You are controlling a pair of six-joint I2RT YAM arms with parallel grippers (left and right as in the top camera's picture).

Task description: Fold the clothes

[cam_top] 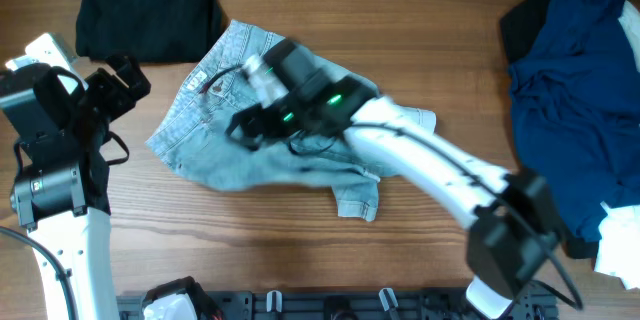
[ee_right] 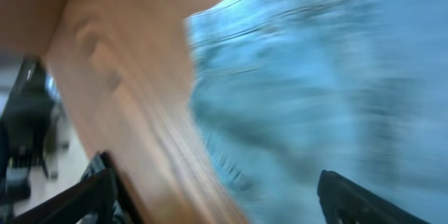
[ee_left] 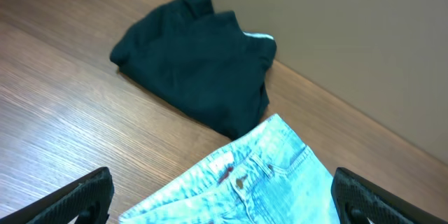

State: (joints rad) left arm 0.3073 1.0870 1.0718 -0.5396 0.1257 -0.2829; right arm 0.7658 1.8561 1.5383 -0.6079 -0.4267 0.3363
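Pale blue denim jeans (cam_top: 255, 155) lie crumpled in the middle of the table, waistband with button toward the back left (ee_left: 241, 178). My right gripper (cam_top: 245, 125) hangs open over the jeans' left part, holding nothing; its view is blurred and shows denim (ee_right: 315, 77) beside bare wood. My left gripper (cam_top: 120, 80) is open and empty at the table's left, left of the jeans' waistband. A black garment (cam_top: 150, 10) lies folded at the back left, also in the left wrist view (ee_left: 196, 63). A navy garment (cam_top: 575, 110) lies piled at the right.
A black cloth (cam_top: 525, 15) sits under the navy pile at the back right. Something white (cam_top: 620, 235) lies at the right edge. A black rail (cam_top: 340, 305) runs along the front edge. The table (cam_top: 400, 20) is wood.
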